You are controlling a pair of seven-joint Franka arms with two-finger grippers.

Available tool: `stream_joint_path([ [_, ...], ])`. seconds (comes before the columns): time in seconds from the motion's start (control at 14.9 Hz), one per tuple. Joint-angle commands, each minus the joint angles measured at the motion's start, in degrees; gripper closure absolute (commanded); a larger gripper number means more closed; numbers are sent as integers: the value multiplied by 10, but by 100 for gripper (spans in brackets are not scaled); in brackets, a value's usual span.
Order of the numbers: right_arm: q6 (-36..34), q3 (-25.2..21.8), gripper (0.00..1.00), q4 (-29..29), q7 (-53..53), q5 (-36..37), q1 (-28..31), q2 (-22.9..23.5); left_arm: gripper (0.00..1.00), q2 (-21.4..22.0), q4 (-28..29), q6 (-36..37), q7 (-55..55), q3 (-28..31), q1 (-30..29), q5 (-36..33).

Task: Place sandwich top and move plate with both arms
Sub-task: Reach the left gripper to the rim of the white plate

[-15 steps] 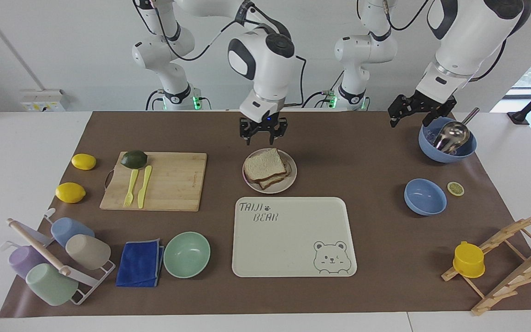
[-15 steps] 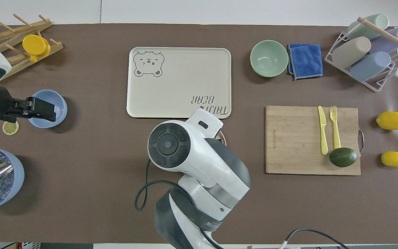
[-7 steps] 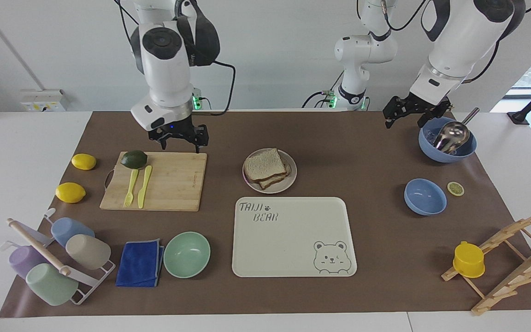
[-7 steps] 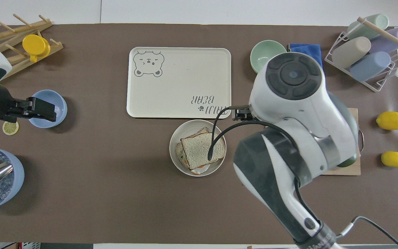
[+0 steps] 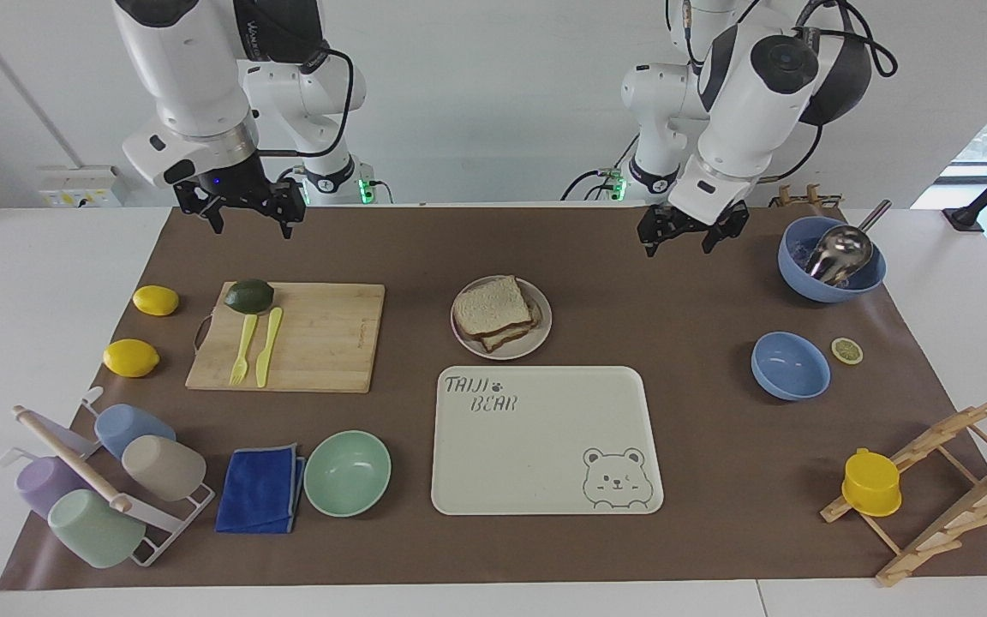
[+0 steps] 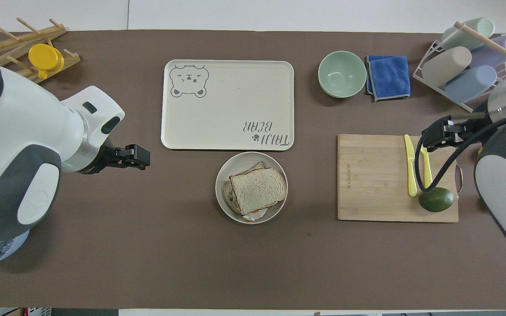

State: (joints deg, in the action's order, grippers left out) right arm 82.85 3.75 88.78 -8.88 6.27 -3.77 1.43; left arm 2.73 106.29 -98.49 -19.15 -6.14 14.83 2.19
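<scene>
The sandwich top [image 5: 492,306] is a pale speckled slice lying on the stacked sandwich on the small round cream plate [image 5: 543,331], at the middle of the mat. It also shows in the overhead view [image 6: 258,189], on the plate [image 6: 222,186]. My right gripper [image 5: 254,227] is open and empty, up in the air by the cutting board, well apart from the plate; it also shows in the overhead view [image 6: 428,138]. My left gripper [image 5: 678,247] hangs over bare mat between the plate and the blue bowl with the scoop; it also shows in the overhead view [image 6: 141,156].
The cream bear tray [image 5: 545,441] lies just farther from the robots than the plate. A wooden cutting board [image 5: 322,338] holds an avocado [image 5: 248,296], a yellow fork and a yellow knife. A blue bowl with a metal scoop [image 5: 832,257], an empty blue bowl [image 5: 790,366], a mint bowl [image 5: 347,472] and a blue cloth [image 5: 260,488] stand around.
My right gripper has swung from just above the sandwich to the cutting board's end of the table, leaving the top slice on the sandwich. My left gripper has moved from the empty blue bowl toward the plate.
</scene>
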Motion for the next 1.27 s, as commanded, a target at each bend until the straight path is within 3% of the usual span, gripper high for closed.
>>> stream_joint_path([
  [0.0, -17, 0, 0, -20, 12, -8, 4, 2, 0, 16, 55, -62, -15, 7, 25, 5],
  [0.27, -29, -26, 0, -18, 52, -28, 25, 4, 0, -6, 88, -137, -83, 7, 63, 17],
  [0.67, -22, -43, 0, 28, 63, -28, 4, -36, 0, -61, 146, -273, -142, 7, 122, 17],
  [1.0, -9, -55, 0, 31, 64, -30, -2, -34, 14, -81, 188, -339, -141, 6, 136, 45],
  [1.2, 9, -111, 0, 31, 76, -71, -18, -30, 22, -94, 206, -363, -141, 6, 140, 65],
])
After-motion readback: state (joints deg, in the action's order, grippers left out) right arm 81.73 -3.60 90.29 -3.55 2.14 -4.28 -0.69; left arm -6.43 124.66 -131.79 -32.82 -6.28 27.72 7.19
